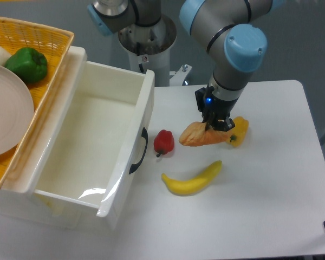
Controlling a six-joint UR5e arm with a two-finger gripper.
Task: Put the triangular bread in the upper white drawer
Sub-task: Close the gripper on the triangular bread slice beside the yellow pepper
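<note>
The triangular bread [197,135], a tan-orange wedge, is held in my gripper, well above the white table right of the drawer, its tip pointing left. My gripper [217,124] is directly above its right end, fingers down around it; the fingertips are closed on the bread. The upper white drawer [131,142] stands pulled open at the left, its inside bare, with a black curved handle [138,151] on the front facing the bread.
A red pepper [163,142] sits between the drawer handle and the bread. A yellow bell pepper [240,130] lies on the table below the raised bread's right end. A banana [192,180] lies in front. A woven yellow basket [46,38] at far left holds a plate and green pepper.
</note>
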